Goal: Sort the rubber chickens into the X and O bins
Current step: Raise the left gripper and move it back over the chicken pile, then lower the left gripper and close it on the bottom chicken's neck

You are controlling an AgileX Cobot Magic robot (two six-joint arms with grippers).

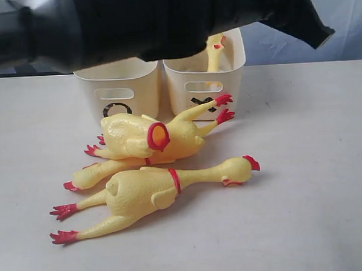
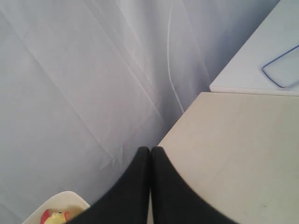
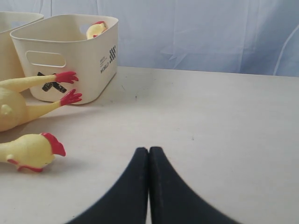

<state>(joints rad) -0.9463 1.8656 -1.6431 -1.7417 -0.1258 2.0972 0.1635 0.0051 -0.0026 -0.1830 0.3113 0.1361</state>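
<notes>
Beige table [image 1: 319, 225] bears O bin [image 1: 93, 99] and X bin [image 1: 235, 72] before pale-blue curtain [image 1: 345, 23].

My left hand [image 2: 150, 150] has its two black fingers pressed flat together with nothing between them, hanging at the edge of the pale bench [image 2: 233, 154], where a wrinkled blue-grey cloth [image 2: 70, 84] falls behind it. In one corner I see the rounded rim of a cream bin [image 2: 65, 197] with a rubber chicken [image 2: 55, 217] showing yellow and red inside. Past the bench lies a white surface [image 2: 261, 56] bearing a thin blue outline [image 2: 280, 72].
</notes>
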